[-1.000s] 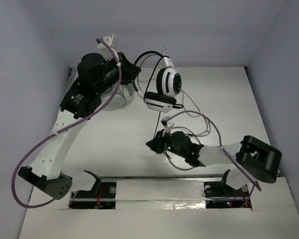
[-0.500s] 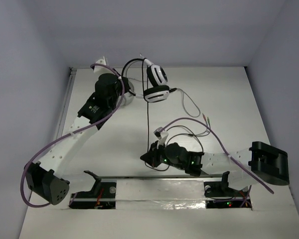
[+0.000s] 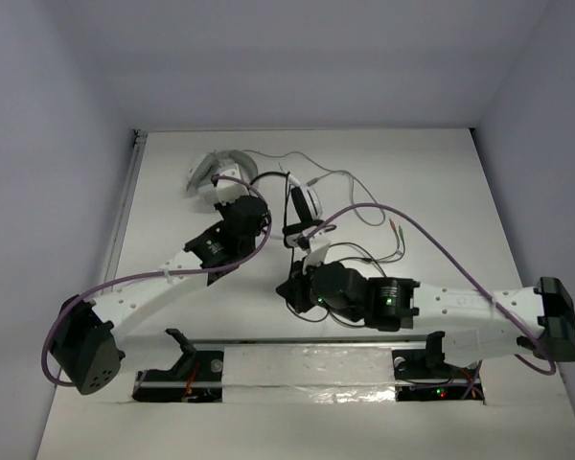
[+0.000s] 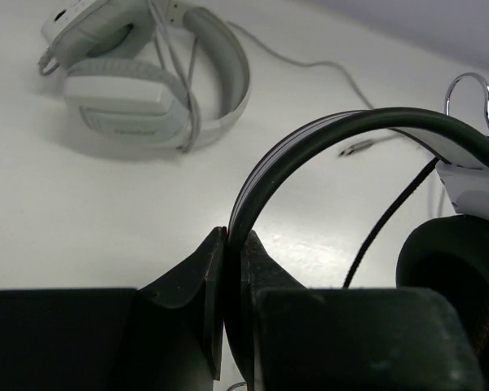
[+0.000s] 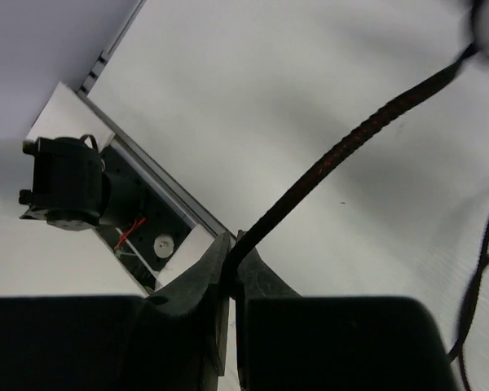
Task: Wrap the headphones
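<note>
Headphones (image 3: 305,202) are being brought down nearer, headband (image 4: 326,125) clamped in the left pincer (image 4: 232,238), cable (image 5: 350,142) being pinched taut by the right pincer (image 5: 231,244) for winding.

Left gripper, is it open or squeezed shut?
Shut. In the left wrist view, the left gripper has both fingers pressed tight on the thin black headband of the headphones, with no gap between them.

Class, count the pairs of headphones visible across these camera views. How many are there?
2. The black-and-white headphones are near the middle, with their headband clamped in the left pincer. The pale grey-white headphones lie beyond them, toward the far left. None appear hidden.
</note>
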`<state>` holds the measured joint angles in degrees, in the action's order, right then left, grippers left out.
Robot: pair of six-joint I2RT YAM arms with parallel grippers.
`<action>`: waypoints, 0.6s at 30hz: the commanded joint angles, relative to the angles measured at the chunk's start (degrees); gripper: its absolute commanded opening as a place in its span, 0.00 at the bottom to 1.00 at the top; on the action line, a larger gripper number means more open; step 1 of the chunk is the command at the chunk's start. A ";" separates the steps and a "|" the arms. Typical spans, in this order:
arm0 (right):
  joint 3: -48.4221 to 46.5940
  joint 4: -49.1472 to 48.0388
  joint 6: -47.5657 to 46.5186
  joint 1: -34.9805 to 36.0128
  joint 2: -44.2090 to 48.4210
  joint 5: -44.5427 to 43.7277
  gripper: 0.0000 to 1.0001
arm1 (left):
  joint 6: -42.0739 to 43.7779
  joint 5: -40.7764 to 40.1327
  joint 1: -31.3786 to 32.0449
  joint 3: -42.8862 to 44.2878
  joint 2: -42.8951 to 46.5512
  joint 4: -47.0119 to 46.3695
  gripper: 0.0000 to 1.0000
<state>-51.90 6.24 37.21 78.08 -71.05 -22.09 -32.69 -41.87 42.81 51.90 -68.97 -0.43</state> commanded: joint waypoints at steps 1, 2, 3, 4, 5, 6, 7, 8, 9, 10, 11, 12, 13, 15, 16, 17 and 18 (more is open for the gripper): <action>-5.40 12.99 -2.67 0.49 3.80 -8.30 0.00 | -0.45 -7.08 2.62 -1.96 5.33 -4.15 0.00; -6.88 15.79 -3.19 0.49 4.24 -9.80 0.00 | -0.27 -7.35 3.42 -2.41 5.95 -2.40 0.00; -7.51 16.86 -4.59 0.49 4.86 -11.30 0.00 | -0.27 -7.79 5.08 -2.85 6.21 -1.34 0.00; -8.12 17.92 -5.21 0.49 4.86 -14.10 0.00 | -0.36 -7.97 6.14 -3.55 6.48 -0.37 0.00; -9.35 20.02 -5.83 0.49 4.78 -15.60 0.00 | -0.10 -8.14 7.19 -3.82 7.09 1.03 0.00; -9.71 20.82 -7.14 -0.03 4.60 -17.10 0.00 | -0.01 -9.19 9.38 -3.91 7.36 2.78 0.00; -10.32 21.70 -7.76 -0.65 4.08 -18.24 0.00 | -0.01 -9.46 10.36 -3.91 7.62 4.02 0.00; -10.85 23.62 -8.20 -0.65 3.81 -20.52 0.00 | 0.51 -9.20 11.06 -3.91 7.80 5.86 0.00; -11.64 24.08 -9.51 -0.65 3.55 -21.93 0.00 | 0.08 -9.20 11.68 -3.56 7.62 7.96 0.00; -11.65 24.08 -10.48 -1.70 3.37 -22.99 0.00 | 0.78 -8.15 12.99 -3.30 7.62 9.12 0.00; -11.73 24.52 -11.36 -1.71 3.28 -24.22 0.00 | 1.48 -7.36 13.53 -3.30 7.45 10.35 0.00; -12.52 25.13 -12.24 -2.49 3.20 -24.93 0.00 | 1.05 -7.26 14.05 -3.12 7.36 11.75 0.00; -12.87 25.66 -12.60 -2.50 3.19 -25.81 0.00 | 0.79 -6.57 14.67 -2.95 7.18 12.55 0.00; -13.66 27.50 -13.04 -3.11 3.72 -27.13 0.00 | 0.43 -6.03 14.67 -2.59 7.18 14.74 0.00; -14.19 27.86 -13.30 -3.11 4.07 -27.39 0.00 | 0.26 -6.47 14.67 -2.51 7.27 15.27 0.00; -14.19 28.64 -13.39 -3.11 4.60 -28.53 0.00 | 0.78 -6.47 15.20 -2.50 7.53 15.89 0.00; -14.28 29.09 -13.74 -3.11 4.86 -29.23 0.00 | 1.13 -6.21 15.20 -2.50 7.45 16.24 0.00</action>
<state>-62.78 32.69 25.82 75.07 -68.10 -45.23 -30.37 -47.03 57.60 47.24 -63.42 15.57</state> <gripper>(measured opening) 0.074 0.051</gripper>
